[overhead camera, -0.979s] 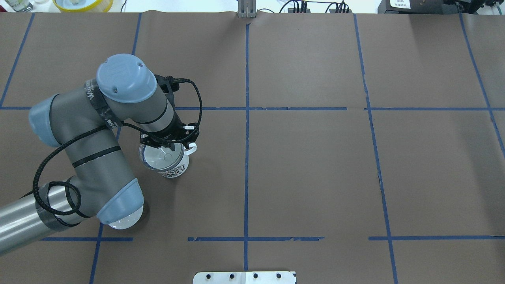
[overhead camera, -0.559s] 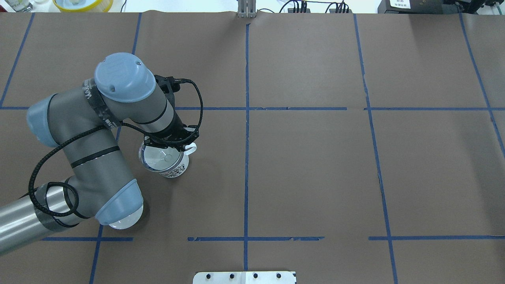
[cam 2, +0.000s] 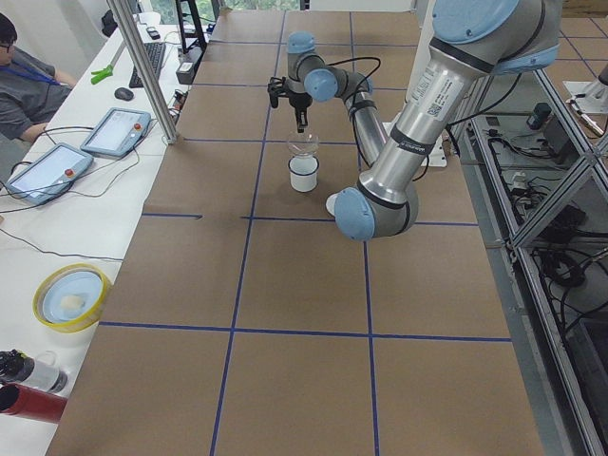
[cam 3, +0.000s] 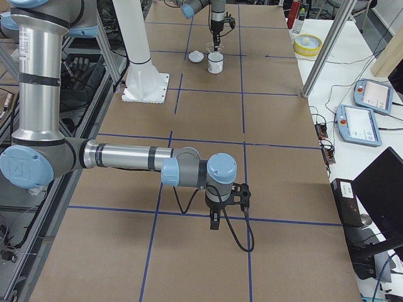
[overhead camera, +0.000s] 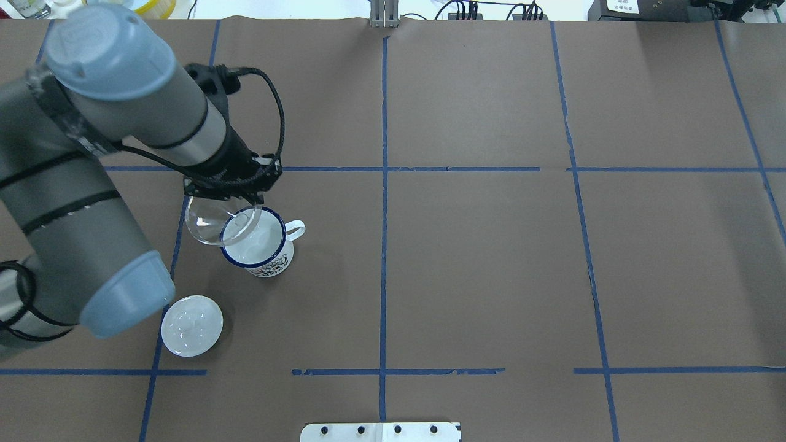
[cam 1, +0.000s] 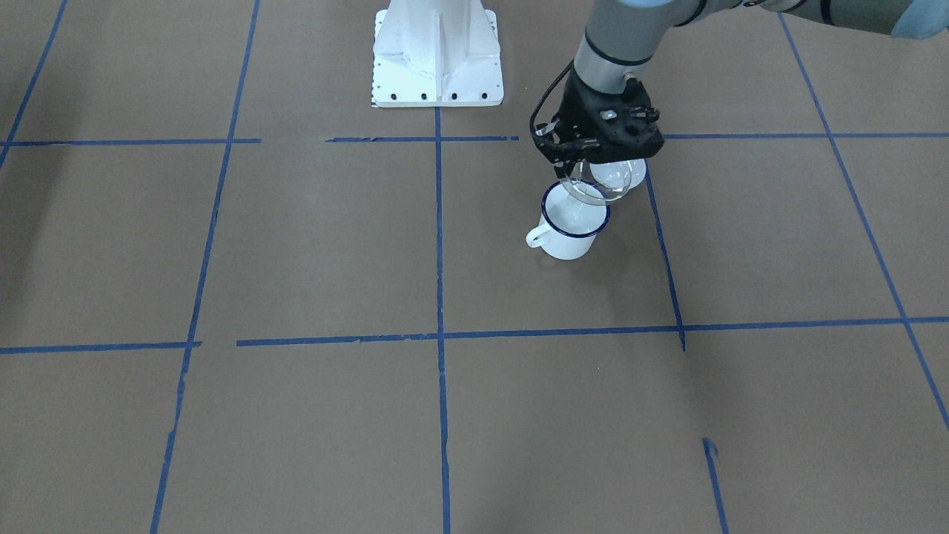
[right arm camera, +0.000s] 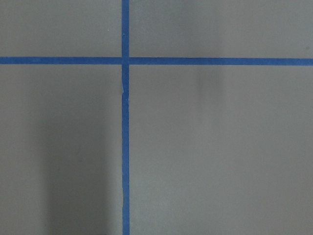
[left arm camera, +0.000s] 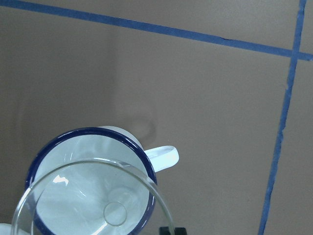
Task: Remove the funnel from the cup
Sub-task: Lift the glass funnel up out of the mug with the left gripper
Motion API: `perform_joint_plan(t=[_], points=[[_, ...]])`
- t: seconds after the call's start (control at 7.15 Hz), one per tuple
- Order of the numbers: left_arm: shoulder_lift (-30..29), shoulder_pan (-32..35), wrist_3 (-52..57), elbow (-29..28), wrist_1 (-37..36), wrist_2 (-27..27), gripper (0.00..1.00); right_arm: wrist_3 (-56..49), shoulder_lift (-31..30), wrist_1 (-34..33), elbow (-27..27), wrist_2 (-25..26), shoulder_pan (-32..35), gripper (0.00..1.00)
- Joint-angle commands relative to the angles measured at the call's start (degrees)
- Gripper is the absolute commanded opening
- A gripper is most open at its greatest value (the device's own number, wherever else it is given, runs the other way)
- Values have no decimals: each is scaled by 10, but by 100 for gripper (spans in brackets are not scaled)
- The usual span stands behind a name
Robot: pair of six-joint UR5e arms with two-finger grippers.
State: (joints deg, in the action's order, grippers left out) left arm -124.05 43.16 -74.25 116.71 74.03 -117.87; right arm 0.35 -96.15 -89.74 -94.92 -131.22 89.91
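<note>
The clear funnel (overhead camera: 215, 224) hangs tilted in the air, pinched at its rim by my left gripper (overhead camera: 242, 195), which is shut on it. Its cone overlaps the left side of the cup's rim in the overhead view. The cup (overhead camera: 261, 248), white enamel with a dark blue rim, stands upright on the table, handle to the right. In the front view the funnel (cam 1: 593, 185) sits above and behind the cup (cam 1: 571, 230). The left wrist view shows the funnel's mouth (left arm camera: 93, 200) over the cup (left arm camera: 122, 139). My right gripper (cam 3: 215, 223) shows only in the exterior right view, close to the camera; I cannot tell its state.
A white domed lid (overhead camera: 191, 326) lies on the table left of and nearer than the cup. The robot's white base plate (cam 1: 437, 52) is at the near edge. A yellow bowl (cam 2: 71, 296) and tablets (cam 2: 47, 171) sit beyond the table's far edge.
My left arm has risen, lifting the funnel up out of the cup. The white lid, earlier hidden under the elbow, now shows.
</note>
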Motion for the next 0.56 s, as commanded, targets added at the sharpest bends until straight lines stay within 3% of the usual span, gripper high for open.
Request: perform_joint_plan(t=[0.0, 0.14, 0.42], points=[[-15, 55, -92, 18, 14, 45, 0, 0, 0, 0, 0, 0, 0, 100], [-10, 59, -165, 6, 86, 96, 0, 0, 0, 0, 0, 0, 0, 100], [-8, 62, -339, -116, 291, 212, 0, 0, 0, 0, 0, 0, 0, 100]])
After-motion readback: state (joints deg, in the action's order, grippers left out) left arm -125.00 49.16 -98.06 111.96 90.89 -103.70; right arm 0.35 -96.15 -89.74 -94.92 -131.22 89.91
